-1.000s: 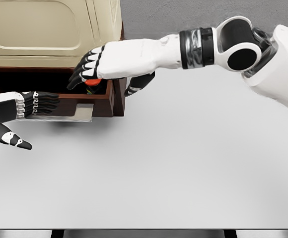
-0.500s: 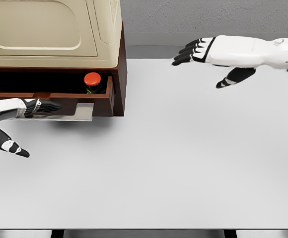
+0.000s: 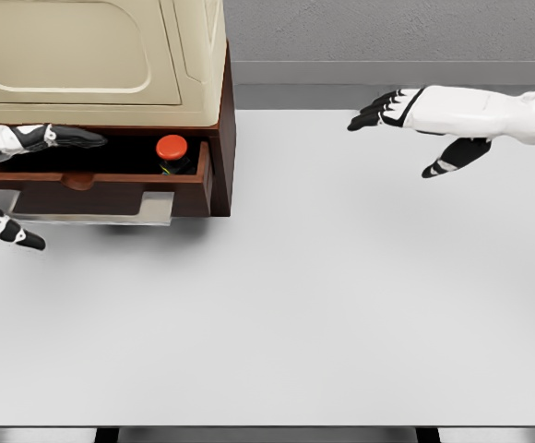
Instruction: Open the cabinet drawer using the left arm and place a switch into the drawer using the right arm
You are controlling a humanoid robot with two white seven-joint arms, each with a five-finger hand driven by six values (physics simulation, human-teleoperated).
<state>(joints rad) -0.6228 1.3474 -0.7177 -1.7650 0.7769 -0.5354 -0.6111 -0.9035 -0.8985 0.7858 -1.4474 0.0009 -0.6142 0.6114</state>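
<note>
Both hands empty, switch in the drawer.
Right hand [image 3: 406, 108] fingers extended, holding nothing above the table [image 3: 341, 305]; left hand [image 3: 14, 152] spread at the open drawer [image 3: 92, 180]. One red-capped switch [image 3: 172, 149] sits inside, right end.

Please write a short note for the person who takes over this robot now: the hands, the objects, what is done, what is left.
Left hand: open, at the drawer's left end, holding nothing.
Right hand: open, empty, above the table at far right.
Switch, red button up: lies inside the open drawer of the cabinet, near its right end.
Done: drawer opened, switch placed.
Left: nothing, it seems; drawer is open.
</note>
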